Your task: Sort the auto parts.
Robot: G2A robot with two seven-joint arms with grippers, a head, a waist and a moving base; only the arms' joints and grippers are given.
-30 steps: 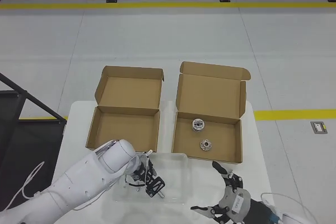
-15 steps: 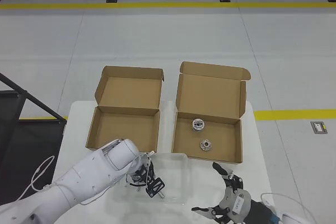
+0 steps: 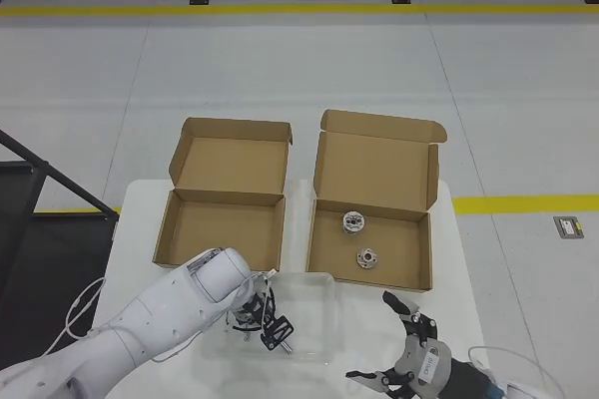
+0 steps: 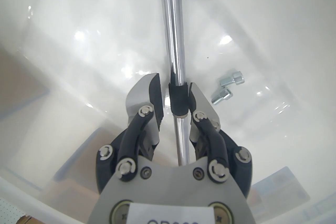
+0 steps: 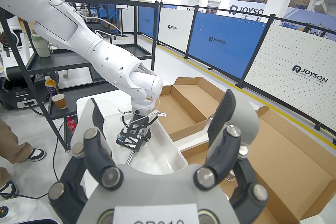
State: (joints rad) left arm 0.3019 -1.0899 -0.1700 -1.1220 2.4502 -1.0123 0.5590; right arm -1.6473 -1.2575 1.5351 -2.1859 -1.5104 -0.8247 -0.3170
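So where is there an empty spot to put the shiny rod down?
The left cardboard box is bare across its whole floor. The right cardboard box holds two round metal parts near its middle, with free floor along its right wall. The clear tray is crowded: left arm's fingers, rod and two bolts.

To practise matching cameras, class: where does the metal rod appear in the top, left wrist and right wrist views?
Top view: metal rod pokes out beside the left hand, inside the clear tray.
Left wrist view: rod runs between the left hand's fingers, tray behind.
Right wrist view: rod sticks out beneath the left hand, in the tray.
Shared landmark: the clear tray.
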